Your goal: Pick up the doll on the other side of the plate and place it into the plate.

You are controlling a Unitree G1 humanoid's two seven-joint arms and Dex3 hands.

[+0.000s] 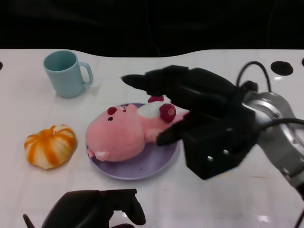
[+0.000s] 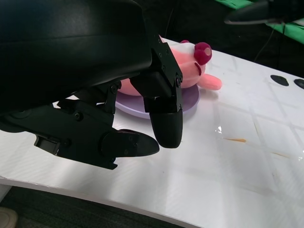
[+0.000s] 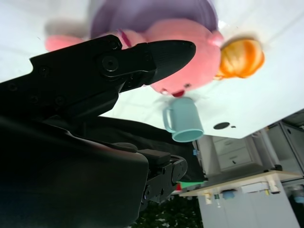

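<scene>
Altogether: one doll on one plate, one cup, one pumpkin.

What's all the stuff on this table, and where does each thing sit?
doll: one, pink plush, lying on the plate
plate: one, lilac, middle of the table
mug: one, pale teal, far left, handle turned toward the plate
pumpkin toy: one, orange and white, left of the plate, apart from it
table: one, white, under everything
right hand: one, black, over the doll's near end; fingers spread, whether it touches the doll is unclear
left hand: one, black, near edge of the table, holding nothing, fingers partly curled
</scene>
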